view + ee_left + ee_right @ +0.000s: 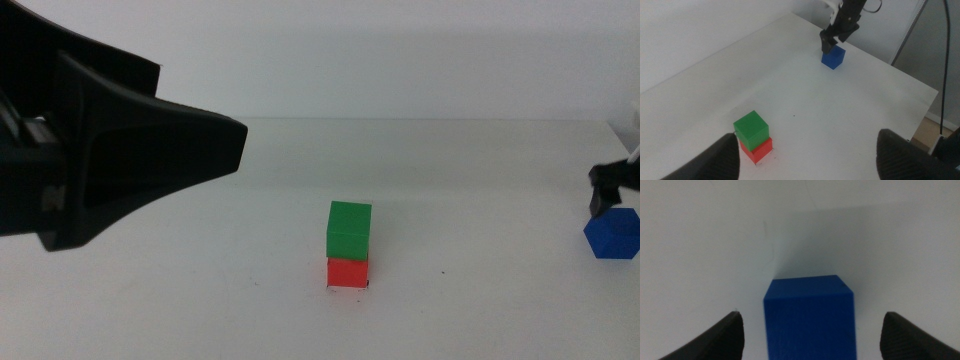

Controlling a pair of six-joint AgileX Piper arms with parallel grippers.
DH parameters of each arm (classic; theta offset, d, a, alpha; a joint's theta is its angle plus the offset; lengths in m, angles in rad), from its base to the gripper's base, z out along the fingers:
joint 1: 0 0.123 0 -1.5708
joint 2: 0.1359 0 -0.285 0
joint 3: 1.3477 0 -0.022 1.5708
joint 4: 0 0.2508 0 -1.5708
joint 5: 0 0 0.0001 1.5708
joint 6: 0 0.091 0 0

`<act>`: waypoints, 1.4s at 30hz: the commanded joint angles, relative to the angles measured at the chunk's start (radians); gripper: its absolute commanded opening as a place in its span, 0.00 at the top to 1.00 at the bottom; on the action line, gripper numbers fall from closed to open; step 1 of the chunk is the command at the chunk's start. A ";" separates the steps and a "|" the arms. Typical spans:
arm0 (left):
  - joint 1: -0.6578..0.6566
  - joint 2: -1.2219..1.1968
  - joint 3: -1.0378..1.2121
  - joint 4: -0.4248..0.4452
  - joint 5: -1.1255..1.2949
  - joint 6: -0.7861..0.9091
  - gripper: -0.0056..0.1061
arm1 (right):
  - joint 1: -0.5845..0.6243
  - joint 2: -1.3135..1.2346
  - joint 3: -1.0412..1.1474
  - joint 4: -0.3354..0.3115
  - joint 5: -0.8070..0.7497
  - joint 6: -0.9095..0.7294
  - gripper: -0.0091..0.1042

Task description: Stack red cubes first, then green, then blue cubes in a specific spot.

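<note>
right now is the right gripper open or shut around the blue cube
Open: in the right wrist view the right gripper has both jaws spread wide of the blue cube, touching neither side.

The white desk (480, 190) lies bare across most of its width; near its middle stands the one tall obstacle, a small matte green cube (349, 229) stacked squarely on a small matte bright-red cube (347, 272), with open surface on every side of the pair; well apart, by the desk's right edge, sits a small matte deep-blue cube (611, 234), and the right pincer (836, 42) hangs just over it, jaws spread wide to either side with clear gaps beside the cube's faces; the left pincer (807, 155), jaws apart, hovers high at the left, leaving the stack's top unblocked.
</note>
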 commanded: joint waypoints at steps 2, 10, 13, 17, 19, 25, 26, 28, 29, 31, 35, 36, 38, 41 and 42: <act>0.001 -0.006 0.004 -0.005 -0.013 -0.004 0.11 | -0.005 0.052 -0.010 -0.010 -0.009 -0.023 0.11; 0.001 -0.006 0.004 -0.005 -0.013 -0.004 0.11 | 0.008 0.055 -0.016 -0.003 0.009 0.005 0.79; 0.001 -0.006 0.004 -0.005 -0.013 -0.004 0.11 | 0.065 -0.020 -0.030 0.001 0.073 0.052 0.89; 0.001 -0.006 0.004 -0.005 -0.013 -0.004 0.11 | 0.250 -0.133 -0.082 -0.016 0.201 0.273 0.88; 0.001 -0.006 0.004 -0.005 -0.013 -0.004 0.11 | 0.384 -0.153 -0.120 -0.042 0.270 0.424 0.88; 0.001 -0.006 0.004 -0.005 -0.013 -0.004 0.11 | 0.736 -0.090 -0.249 -0.166 0.288 0.729 0.88; 0.001 -0.006 0.004 -0.005 -0.013 -0.004 0.11 | 0.778 -0.062 -0.283 -0.172 0.288 0.752 0.88; 0.001 -0.006 0.004 -0.005 -0.013 -0.004 0.11 | 0.837 -0.004 -0.361 -0.186 0.288 0.792 0.88; 0.001 -0.006 0.004 -0.005 -0.013 -0.004 0.11 | 0.855 0.029 -0.403 -0.186 0.288 0.806 0.88; 0.001 -0.006 0.004 -0.005 -0.013 -0.004 0.11 | 0.875 0.081 -0.458 -0.153 0.288 0.821 0.88; 0.001 -0.006 0.004 -0.005 -0.013 -0.004 0.11 | 0.894 0.139 -0.499 -0.116 0.288 0.842 0.88; 0.001 -0.006 0.004 -0.005 -0.013 -0.004 0.11 | 0.894 0.142 -0.499 -0.116 0.288 0.849 0.88; 0.001 -0.006 0.004 -0.005 -0.013 -0.004 0.11 | 0.894 0.148 -0.499 -0.114 0.288 0.857 0.88; 0.001 -0.006 0.004 -0.005 -0.013 -0.004 0.11 | 0.894 0.150 -0.499 -0.112 0.288 0.860 0.88; 0.001 -0.006 0.004 -0.005 -0.013 -0.004 0.11 | 0.894 0.150 -0.499 -0.112 0.288 0.860 0.88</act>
